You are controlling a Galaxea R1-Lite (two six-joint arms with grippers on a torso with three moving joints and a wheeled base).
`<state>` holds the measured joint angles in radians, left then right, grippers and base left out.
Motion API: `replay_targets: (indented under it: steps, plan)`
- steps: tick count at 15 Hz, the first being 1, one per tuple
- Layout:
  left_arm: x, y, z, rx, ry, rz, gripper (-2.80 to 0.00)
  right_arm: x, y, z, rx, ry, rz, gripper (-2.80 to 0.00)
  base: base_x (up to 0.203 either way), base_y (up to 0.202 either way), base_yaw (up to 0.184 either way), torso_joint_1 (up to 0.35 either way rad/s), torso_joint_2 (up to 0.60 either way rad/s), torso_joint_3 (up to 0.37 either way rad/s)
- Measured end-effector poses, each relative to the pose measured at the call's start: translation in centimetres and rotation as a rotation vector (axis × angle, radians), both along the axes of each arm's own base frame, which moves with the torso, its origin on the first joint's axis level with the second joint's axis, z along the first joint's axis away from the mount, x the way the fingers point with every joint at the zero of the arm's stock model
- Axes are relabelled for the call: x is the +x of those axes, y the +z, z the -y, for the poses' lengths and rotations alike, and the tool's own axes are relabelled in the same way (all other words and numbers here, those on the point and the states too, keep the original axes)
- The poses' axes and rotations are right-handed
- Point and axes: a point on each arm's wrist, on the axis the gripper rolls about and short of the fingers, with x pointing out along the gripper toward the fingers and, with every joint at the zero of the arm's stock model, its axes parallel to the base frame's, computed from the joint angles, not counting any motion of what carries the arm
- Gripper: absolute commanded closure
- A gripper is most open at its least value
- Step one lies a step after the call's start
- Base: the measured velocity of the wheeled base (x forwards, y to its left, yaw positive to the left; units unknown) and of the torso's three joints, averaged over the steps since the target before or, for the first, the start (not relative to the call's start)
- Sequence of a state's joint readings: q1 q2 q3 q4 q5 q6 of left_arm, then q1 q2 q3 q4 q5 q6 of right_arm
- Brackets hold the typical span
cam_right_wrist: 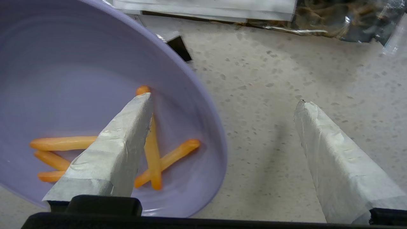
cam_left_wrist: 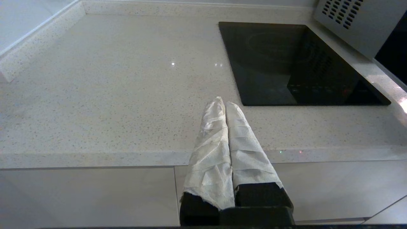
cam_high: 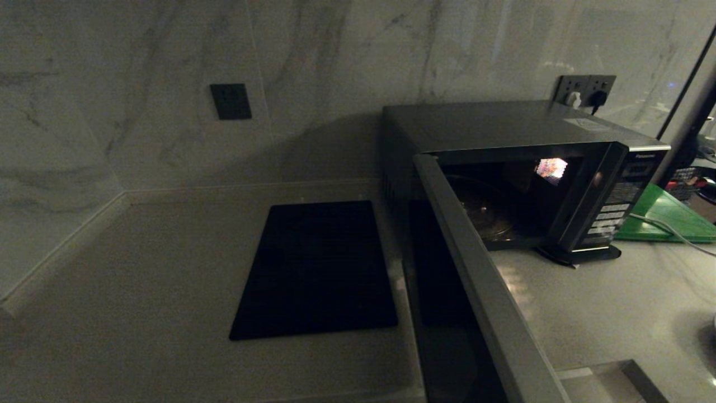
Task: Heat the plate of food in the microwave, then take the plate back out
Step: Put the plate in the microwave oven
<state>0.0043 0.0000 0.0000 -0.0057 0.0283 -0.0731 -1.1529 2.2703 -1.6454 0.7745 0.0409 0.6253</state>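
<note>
Your microwave (cam_high: 526, 168) stands on the counter (cam_high: 140, 280), door swung open, "Panasonic" above its button panel. Black mat (cam_high: 316, 268) lies beside it. Plate of food (cam_right_wrist: 95, 105) sits on the counter; right gripper (cam_right_wrist: 222, 108) spread wide, straddling its rim. Left gripper (cam_left_wrist: 225, 106) closed, empty, at the counter edge

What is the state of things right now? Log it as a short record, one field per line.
microwave: microwave on the counter, door swung wide open, cavity without a plate
plate of food: plate of food on the speckled counter, outside the oven, orange sticks on it
right gripper: right gripper over the plate's rim, jaws open, one inside the rim and one outside, nothing gripped
left gripper: left gripper parked at the counter's edge, jaws shut, empty
black mat: black mat left of the microwave
</note>
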Motion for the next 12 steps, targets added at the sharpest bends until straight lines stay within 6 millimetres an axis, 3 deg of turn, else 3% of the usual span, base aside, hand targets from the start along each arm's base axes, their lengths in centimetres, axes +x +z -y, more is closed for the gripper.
replay_targets:
  steps: [12]
  plan:
    - [0.0,0.0,0.0,0.0,0.0,0.0,0.0,1.2,-1.0,-0.2,0.017,0.022,-0.012,-2.8,0.0,0.0,0.0,0.0,0.0,0.0]
